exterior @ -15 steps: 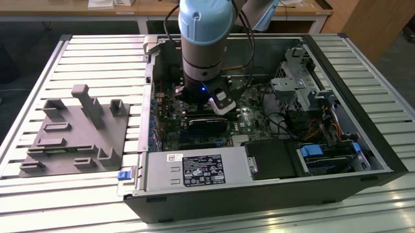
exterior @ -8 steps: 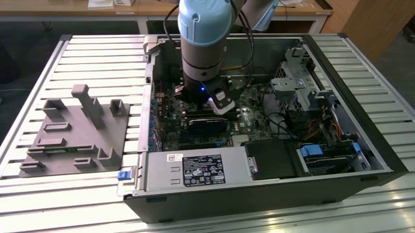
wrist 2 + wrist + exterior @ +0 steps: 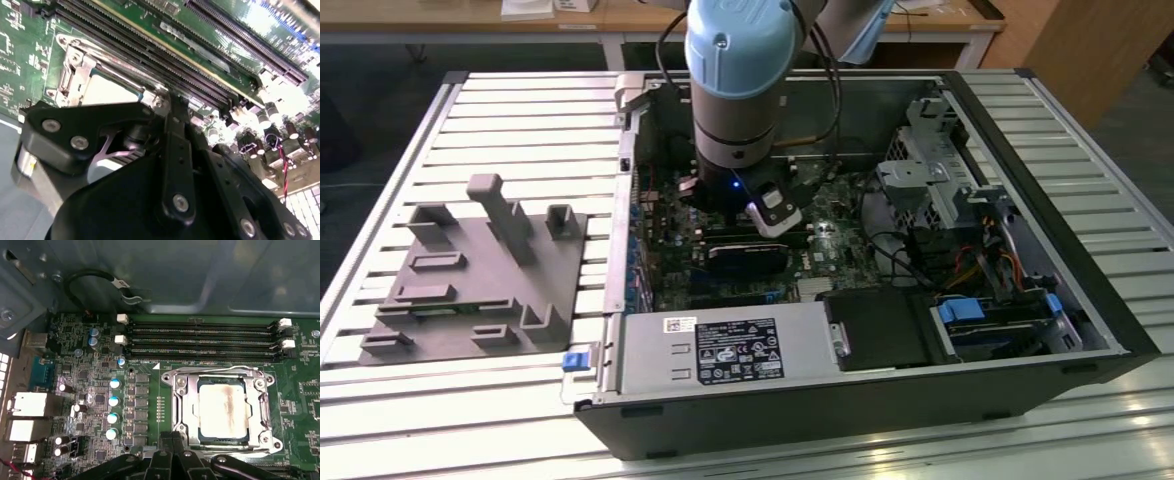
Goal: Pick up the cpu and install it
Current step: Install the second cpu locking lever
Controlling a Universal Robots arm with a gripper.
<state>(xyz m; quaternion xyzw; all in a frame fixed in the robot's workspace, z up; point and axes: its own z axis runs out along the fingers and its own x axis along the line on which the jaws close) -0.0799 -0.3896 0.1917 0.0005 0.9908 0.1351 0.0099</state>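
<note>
**CPU seated in its socket, pincer hovering close above**

Closest to us in the first wrist view, the dark linkages of the pincer [image 3: 172, 460] sit at the edge of the picture; it is clenched, and we see nothing held in it. Just beyond it lies the cpu [image 3: 223, 410], flat inside the metal socket frame [image 3: 180, 405] on the green motherboard [image 3: 145, 405], its pale top streaked with a brownish smear. In the second wrist view the same chip [image 3: 107, 90] shows as a bright patch partly hidden behind the black pincer body [image 3: 165, 165], framed by the shiny socket bracket [image 3: 75, 62].

Past the socket we see four long memory slots [image 3: 200, 340] running side by side, with white latches at their ends, and a row of small blue-topped capacitors [image 3: 114, 407] beside the socket. Farther still a black cable [image 3: 87, 277] loops against the case wall.

In the exterior view the arm [image 3: 740, 90] reaches down into the open computer case [image 3: 854, 410], which lies on the slatted worktop [image 3: 520, 120]. A grey fixture plate [image 3: 467, 270] rests on the worktop toward the exterior view's left, well apart from the arm.
</note>
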